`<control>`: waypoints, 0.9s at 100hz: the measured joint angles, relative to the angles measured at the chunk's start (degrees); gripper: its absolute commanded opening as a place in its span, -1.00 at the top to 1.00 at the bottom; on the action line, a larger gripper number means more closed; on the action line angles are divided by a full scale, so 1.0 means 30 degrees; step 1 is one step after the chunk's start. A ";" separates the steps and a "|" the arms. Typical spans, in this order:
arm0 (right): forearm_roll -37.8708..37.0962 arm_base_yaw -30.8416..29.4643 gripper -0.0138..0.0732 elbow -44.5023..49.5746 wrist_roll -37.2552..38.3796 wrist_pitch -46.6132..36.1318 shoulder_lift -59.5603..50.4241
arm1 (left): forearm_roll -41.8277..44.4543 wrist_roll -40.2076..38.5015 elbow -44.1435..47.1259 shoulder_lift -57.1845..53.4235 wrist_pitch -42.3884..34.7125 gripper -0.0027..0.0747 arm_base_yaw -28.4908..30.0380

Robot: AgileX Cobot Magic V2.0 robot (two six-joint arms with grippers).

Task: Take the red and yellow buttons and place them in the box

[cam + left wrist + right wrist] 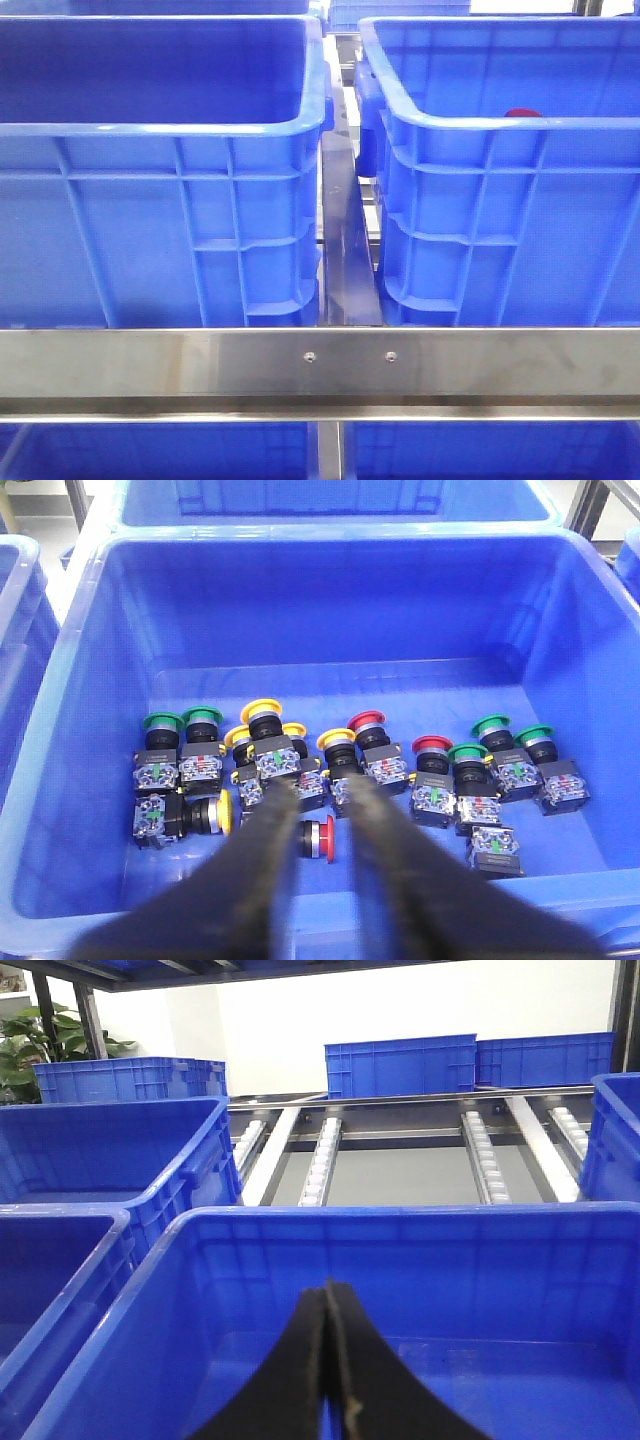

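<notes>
Left gripper [318, 810] released, poised over the left crate [80, 740]. A red button [318, 838] lies on its side on the crate floor directly between the fingertips, cap to one side; yellow buttons [262, 712] just beyond. Right gripper [330, 1360] clenched, empty, over the box [400, 1222].

Bright, even light is falling from overhead in all three views. The front view is looking soft and slightly hazy, with glare streaking the steel rail [320, 362]. In both wrist views the dark fingers [262, 850] are blurring out of focus. The white wall [420, 1005] is blowing out, and soft shadows are pooling inside the crates [400, 1290].
</notes>
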 measured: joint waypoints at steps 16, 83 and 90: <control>0.0000 0.0000 0.95 0.0000 0.0000 0.0000 0.0000 | 0.0000 0.0000 0.0000 0.0000 0.0000 -0.32 0.0000; 0.0000 0.0000 0.95 0.0000 0.0000 0.0000 0.0000 | -0.0301 -0.0203 -0.4193 0.8359 0.0024 -0.32 0.0040; 0.0000 0.0000 0.95 0.0000 0.0000 0.0000 0.0000 | -0.0301 -0.0526 -0.5002 1.0052 0.0024 -0.32 0.0079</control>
